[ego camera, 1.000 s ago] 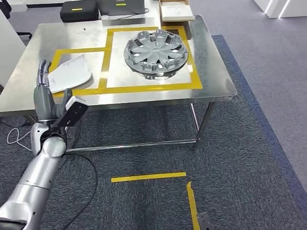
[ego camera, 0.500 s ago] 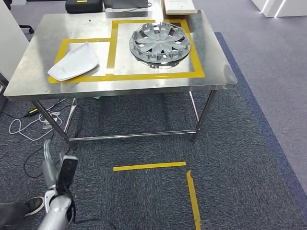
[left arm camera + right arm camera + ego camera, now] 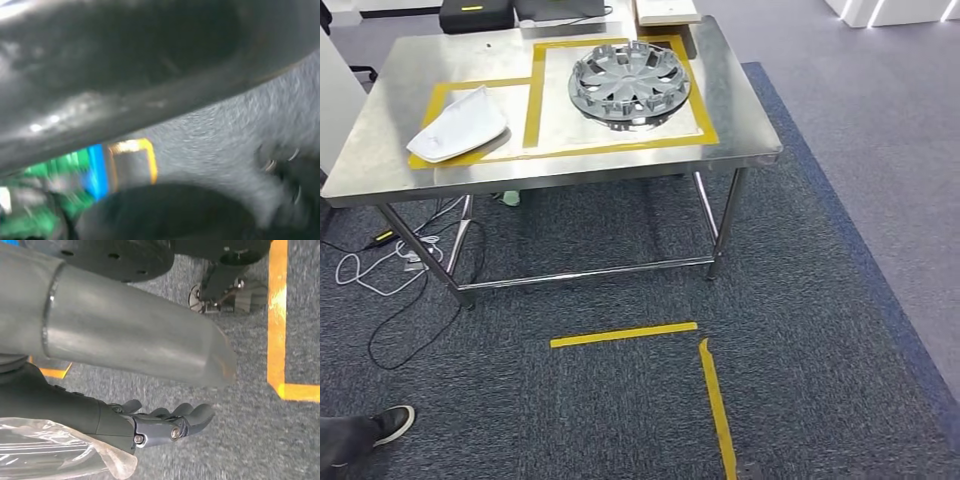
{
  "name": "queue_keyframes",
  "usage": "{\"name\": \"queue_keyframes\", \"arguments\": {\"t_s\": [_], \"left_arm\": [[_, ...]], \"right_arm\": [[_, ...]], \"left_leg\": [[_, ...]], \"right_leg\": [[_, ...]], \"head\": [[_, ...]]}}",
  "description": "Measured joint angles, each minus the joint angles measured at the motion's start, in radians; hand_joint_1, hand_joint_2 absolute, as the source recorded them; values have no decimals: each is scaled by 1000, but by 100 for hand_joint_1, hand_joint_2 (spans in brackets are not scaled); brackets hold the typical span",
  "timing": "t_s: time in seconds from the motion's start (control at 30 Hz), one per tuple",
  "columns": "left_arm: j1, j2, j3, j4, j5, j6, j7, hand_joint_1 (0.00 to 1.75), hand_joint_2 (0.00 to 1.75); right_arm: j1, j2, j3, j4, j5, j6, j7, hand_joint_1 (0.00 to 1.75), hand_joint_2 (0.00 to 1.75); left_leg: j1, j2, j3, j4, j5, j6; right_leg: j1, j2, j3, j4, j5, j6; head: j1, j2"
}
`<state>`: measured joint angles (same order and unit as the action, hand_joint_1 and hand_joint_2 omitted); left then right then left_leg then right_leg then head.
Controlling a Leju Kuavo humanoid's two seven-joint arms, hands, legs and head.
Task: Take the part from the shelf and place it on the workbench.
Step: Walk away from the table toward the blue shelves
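Lying on the workbench (image 3: 743, 120), white part (image 3: 458, 125), right hand (image 3: 166, 425) apart.

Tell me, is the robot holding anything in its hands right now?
The right hand holds nothing; its fingers hang loose over the carpet. The left hand cannot be told: its wrist view is too blurred. The white part and hubcap lie on the table.

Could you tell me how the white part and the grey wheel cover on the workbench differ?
The white part is smooth, flattish and roughly fan-shaped; the wheel cover is round, grey and spoked with openings. The white part looks smaller and lies in the smaller taped box; the wheel cover fills much of the larger one. Both rest flat on the steel workbench inside yellow tape outlines.
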<state>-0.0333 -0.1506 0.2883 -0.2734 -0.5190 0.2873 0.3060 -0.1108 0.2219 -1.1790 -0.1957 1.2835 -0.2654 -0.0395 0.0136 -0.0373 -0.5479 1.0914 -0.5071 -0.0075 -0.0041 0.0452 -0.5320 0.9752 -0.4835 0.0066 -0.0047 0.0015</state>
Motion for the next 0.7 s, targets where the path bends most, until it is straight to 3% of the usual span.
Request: {"name": "queue_keyframes", "arguments": {"t_s": [0.07, 0.13, 0.17, 0.2, 0.27, 0.33, 0.37, 0.4, 0.47, 0.53, 0.57, 0.63, 0.67, 0.7], "left_arm": [[1, -19, -38, 18, -53, -44, -16, 0, 0], [1, -31, -70, 28, -81, -56, -58, 0, 0], [0, -35, -82, 31, -91, -49, -79, 0, 0], [-1, -36, -92, 33, -100, -38, -96, 0, 0], [-3, -36, -109, 38, -113, -15, -117, 0, 0], [-3, -33, -119, 43, -120, -2, -124, 0, 0], [-3, -32, -122, 45, -121, 2, -124, 0, 0], [-4, -30, -124, 47, -119, 5, -125, 0, 0], [-5, -28, -127, 48, -108, 18, -129, 0, 0], [-7, -27, -126, 49, -94, 32, -133, 0, 0], [-8, -26, -125, 50, -91, 34, -132, 0, 0], [-10, -23, -125, 51, -91, 28, -127, 0, 0], [-11, -22, -124, 51, -90, 24, -124, 0, 0], [-12, -22, -122, 51, -84, 20, -124, 0, 0]], "right_arm": [[-6, 2, 0, 0, 8, 12, 5, 0, 0], [-8, 3, 1, 0, 15, 20, 26, 0, 0], [-7, 3, 1, 0, 17, 22, 36, 0, 0], [-5, 2, 1, 0, 17, 25, 44, 0, 0], [-4, 2, 1, 0, 15, 30, 52, 0, 0], [-5, 2, 1, 0, 12, 35, 58, 0, 0], [-4, 2, 1, 0, 11, 38, 61, 0, 0], [-2, 2, 1, 0, 9, 41, 64, 0, 0], [1, 2, 0, 0, 4, 44, 67, 0, 0], [-5, 3, 0, -1, -4, 47, 72, 0, 0], [-7, 3, 0, -1, -9, 48, 75, 0, 0], [-6, 3, -4, -1, -27, 49, 79, 0, 0], [-4, 3, -8, -1, -41, 49, 78, 0, 0], [-3, 3, -15, -1, -58, 50, 75, 0, 0]], "left_leg": [[1, -27, 44, -78, -4, 7], [-1, -12, 43, -87, -5, 16], [0, -1, 40, -90, -2, 24], [1, 10, 37, -93, 2, 31], [1, 37, 27, -96, 11, 42], [-2, 65, 17, -95, 17, 45], [-2, 79, 13, -95, 19, 45], [-2, 92, 11, -95, 21, 44], [-3, 115, 11, -94, 24, 39], [-9, 134, 10, -91, 25, 30], [-12, 144, 9, -90, 26, 25], [-13, 163, 9, -91, 29, 15], [-11, 161, 9, -87, 24, 9], [-9, 144, 3, -70, 8, 4]], "right_leg": [[-1, 17, -17, 12, 8, 12], [-2, 34, -34, 16, 17, 25], [-3, 28, -43, 21, 14, 30], [-4, 15, -58, 42, -2, 35], [-6, -22, -109, 148, -65, 44], [-8, -35, -164, 278, -122, 52], [-8, -38, -170, 305, -127, 54], [-8, -41, -155, 291, -112, 55], [-8, -70, -71, 162, -54, 54], [-2, -111, -1, 38, -22, 43], [0, -120, 11, 14, -19, 36], [3, -103, 2, 10, -15, 19], [3, -93, -1, 9, -12, 12], [1, -83, -3, 8, -7, 4]], "head": [[0, 0], [1, 0], [1, 0], [4, 0], [10, 0], [12, 0], [12, 0], [12, 0], [13, 0], [13, 0], [13, 0], [12, 0], [12, 0], [10, 0]]}}
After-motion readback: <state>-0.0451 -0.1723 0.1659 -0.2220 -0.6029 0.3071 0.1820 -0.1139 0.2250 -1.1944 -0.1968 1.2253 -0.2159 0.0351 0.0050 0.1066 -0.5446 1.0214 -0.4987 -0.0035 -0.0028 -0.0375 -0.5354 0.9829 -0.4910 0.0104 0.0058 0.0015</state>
